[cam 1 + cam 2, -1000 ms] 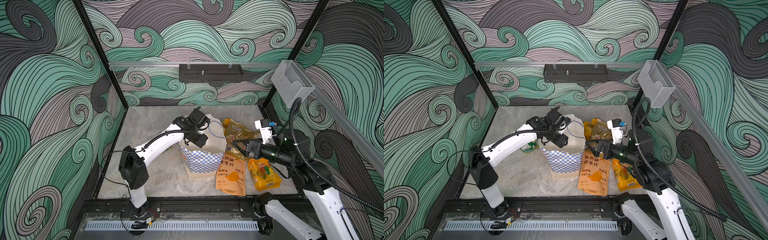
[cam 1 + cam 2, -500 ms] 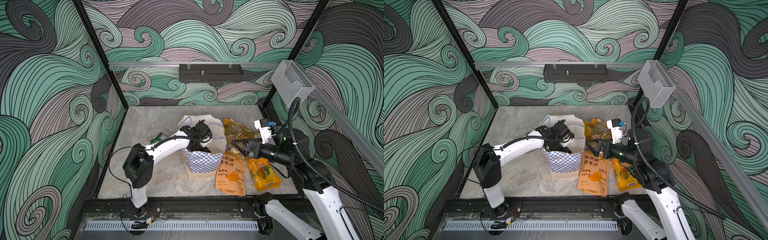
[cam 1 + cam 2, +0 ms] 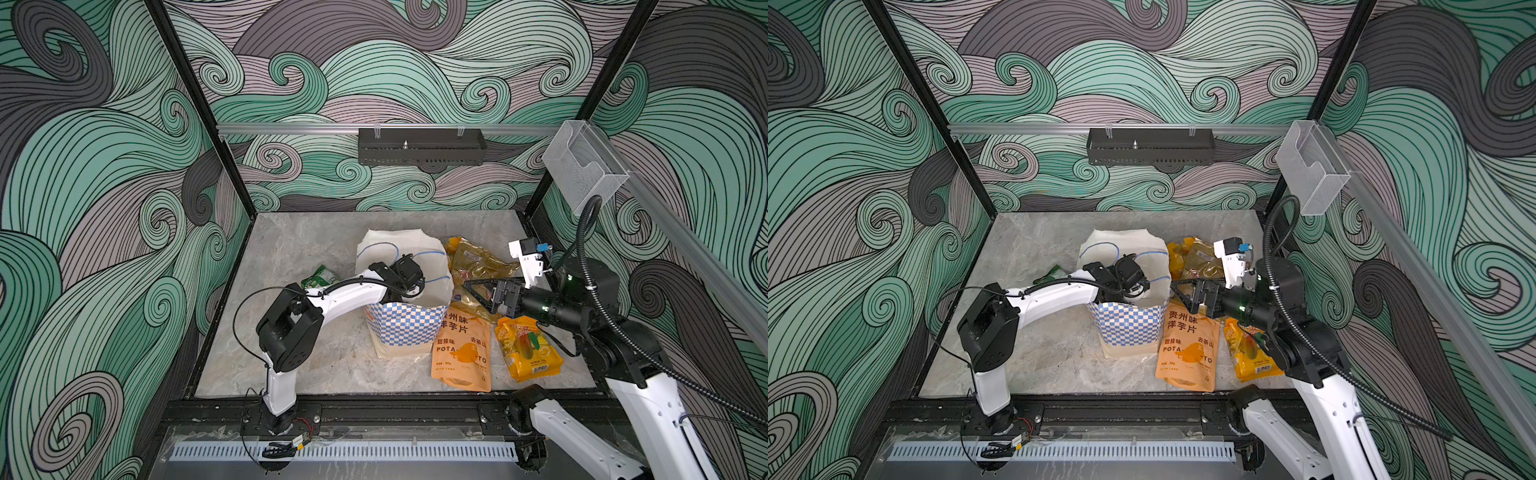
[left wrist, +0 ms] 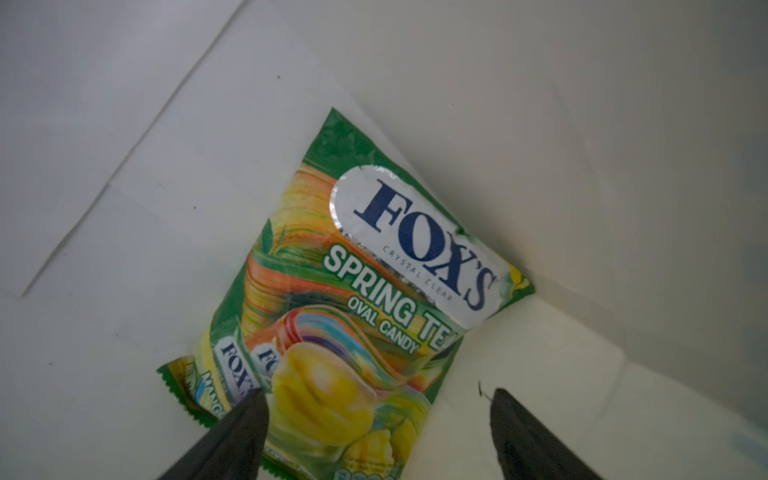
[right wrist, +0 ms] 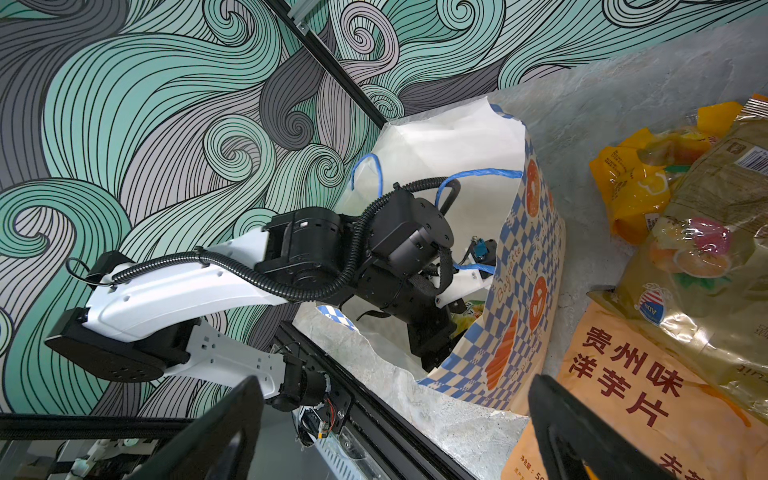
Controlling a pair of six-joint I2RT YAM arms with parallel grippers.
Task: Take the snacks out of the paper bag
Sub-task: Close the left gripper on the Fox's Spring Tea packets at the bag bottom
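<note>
The left arm is wrist-deep in the paper bag (its tips hidden from here). The right gripper hangs at the bag's three o'clock, jaws spread. There's the orange POTATO pouch just beside at four, the golden-brown packet at two, the green packet peeking out at ten.

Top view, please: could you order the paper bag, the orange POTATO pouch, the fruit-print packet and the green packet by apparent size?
1. paper bag
2. orange POTATO pouch
3. fruit-print packet
4. green packet, though the left arm hides part of it, so this place is unsure.

White arm links, black joints, corrugated cables
</note>
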